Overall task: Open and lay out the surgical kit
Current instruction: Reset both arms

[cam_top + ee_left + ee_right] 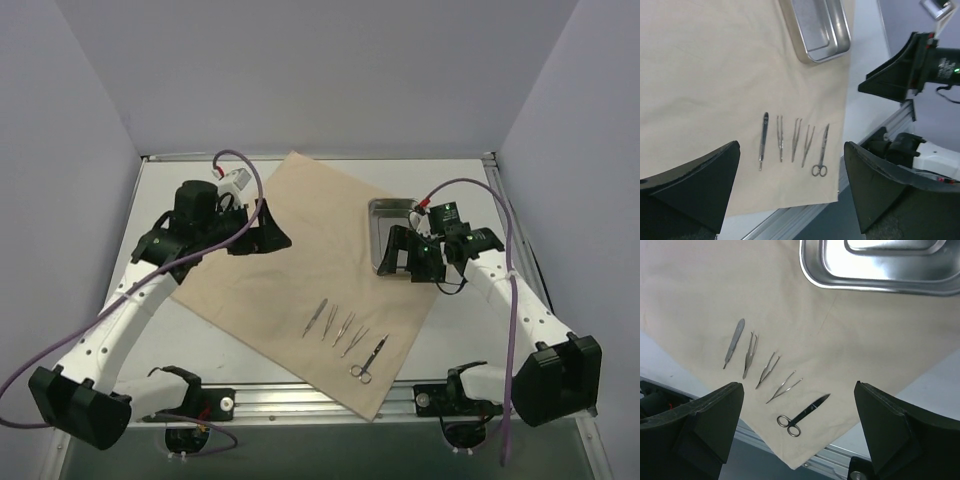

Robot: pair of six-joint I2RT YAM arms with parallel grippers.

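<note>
Five instruments, tweezers (345, 325) and scissors (367, 360) among them, sit in a row at lower centre of the top view on the flat-spread wrap sheet (290, 250). Steel tray (381, 211) is on the sheet's upper-right part. Left gripper (272, 228) and right gripper (405, 262): jaws wide apart, empty.

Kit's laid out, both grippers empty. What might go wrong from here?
1. The wrap sheet has its near corner hanging over the front rail; an arm catching it could drag the sheet and scatter the instruments.
2. The scissors lie nearest that corner and would probably slide off first.
3. The open right gripper sits close over the tray, near the sheet's right edge; a nudge could shove the tray off the sheet.
</note>
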